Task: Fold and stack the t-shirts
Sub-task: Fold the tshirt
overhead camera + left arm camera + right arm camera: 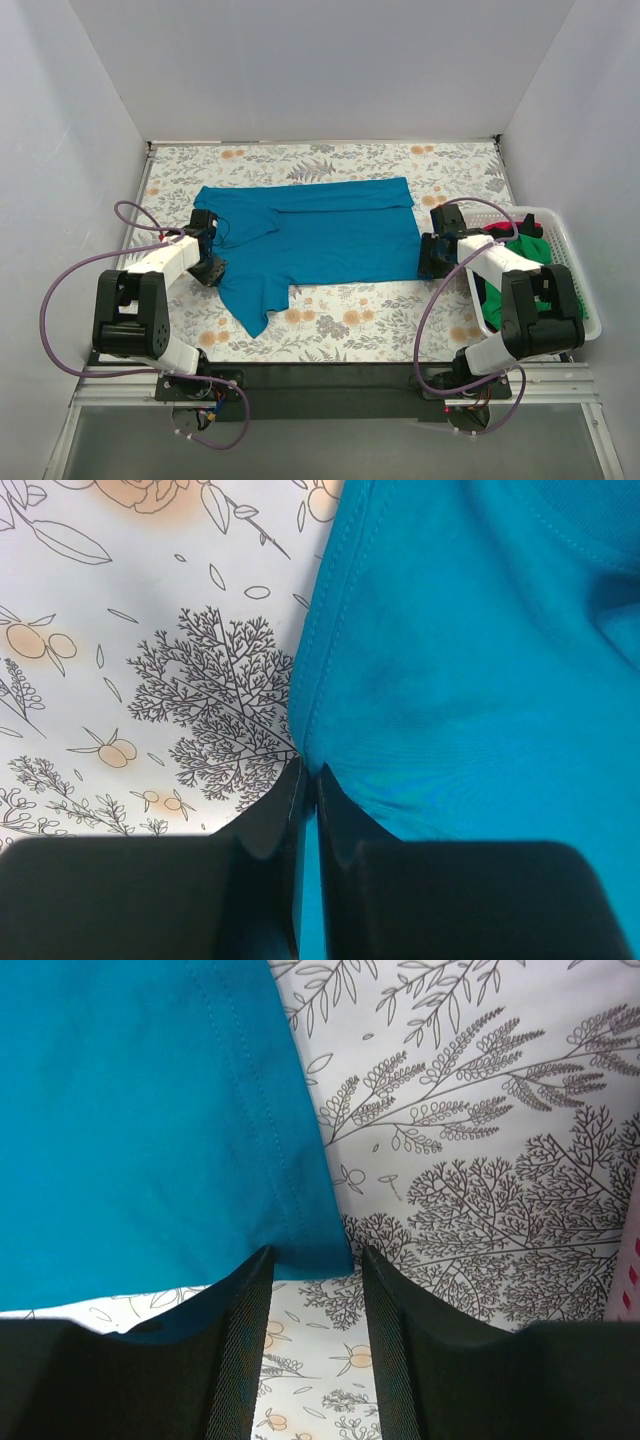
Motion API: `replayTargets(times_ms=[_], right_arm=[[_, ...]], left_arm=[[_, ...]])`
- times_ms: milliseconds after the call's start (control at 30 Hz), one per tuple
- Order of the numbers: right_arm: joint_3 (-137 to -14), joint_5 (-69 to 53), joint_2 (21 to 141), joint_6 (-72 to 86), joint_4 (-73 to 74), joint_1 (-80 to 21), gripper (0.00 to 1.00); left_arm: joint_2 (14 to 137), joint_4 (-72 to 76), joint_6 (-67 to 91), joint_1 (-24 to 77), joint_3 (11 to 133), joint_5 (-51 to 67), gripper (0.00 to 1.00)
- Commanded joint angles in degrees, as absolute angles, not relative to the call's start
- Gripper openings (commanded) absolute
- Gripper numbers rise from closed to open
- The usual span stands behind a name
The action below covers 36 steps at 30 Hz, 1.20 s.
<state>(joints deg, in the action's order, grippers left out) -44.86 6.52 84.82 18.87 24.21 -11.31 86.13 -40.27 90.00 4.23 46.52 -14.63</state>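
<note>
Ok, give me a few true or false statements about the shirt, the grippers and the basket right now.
1. The teal t-shirt lies on the table. True.
2. The left gripper is wide open. False: it is shut, pinching the teal t-shirt's edge.
3. The right gripper has its jaws apart at the shirt's hem corner. True.
4. A green shirt lies in the basket. True.
5. The basket stands at the table's left edge. False: it stands at the right edge.

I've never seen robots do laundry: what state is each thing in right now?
teal t-shirt: spread across the table.
left gripper: shut on the teal t-shirt's edge.
right gripper: open astride its hem corner.
basket: upright, holding clothes.
green t-shirt: crumpled in the basket.
red t-shirt: mostly hidden in the basket.
</note>
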Motion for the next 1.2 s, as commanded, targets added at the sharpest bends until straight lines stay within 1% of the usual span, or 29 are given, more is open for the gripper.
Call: replayTargets(times_ms=[0,33,133,167,233,267,333,533,667,900,1167], right_arm=[[-45.71,7.56,86.30,18.55,22.85,-11.16,0.46],[-45.44,7.38,86.48,18.54,22.76,-11.25,0.45],[-44.30,7.12,86.57,18.54,23.03,-11.16,0.33],[-44.04,7.12,86.31,18.54,23.20,-11.25,0.26],[-44.12,7.12,85.43,18.54,23.81,-11.16,0.18],[-44.30,7.38,85.08,18.37,24.25,-11.16,0.09],[-45.43,8.17,84.29,17.58,25.39,-11.16,0.02],[-49.30,9.14,83.58,16.08,29.88,-10.99,0.01],[-55.70,8.35,85.16,15.12,32.51,-10.81,0.01],[-65.37,6.60,91.31,13.80,35.51,-10.46,0.01],[-72.41,5.27,97.55,13.45,36.12,-10.20,0.01]], left_arm=[[86.31,-44.47,89.82,3.60,44.12,-17.67,0.00],[86.22,-44.39,89.74,3.60,44.21,-17.67,0.00],[86.13,-45.00,90.00,3.34,44.47,-17.58,0.00],[85.96,-45.17,90.00,3.25,44.73,-17.58,0.00],[85.69,-46.05,90.09,3.16,45.35,-17.84,0.00],[85.35,-46.40,90.09,3.16,45.79,-17.93,0.00],[84.99,-47.54,90.00,3.16,47.10,-18.10,0.00],[84.46,-50.53,88.60,2.90,51.58,-18.37,0.00],[85.51,-50.80,87.54,2.37,55.01,-16.88,0.00],[88.59,-52.12,85.70,1.41,62.21,-15.65,0.00],[92.90,-52.21,83.67,0.26,68.46,-14.15,0.00]])
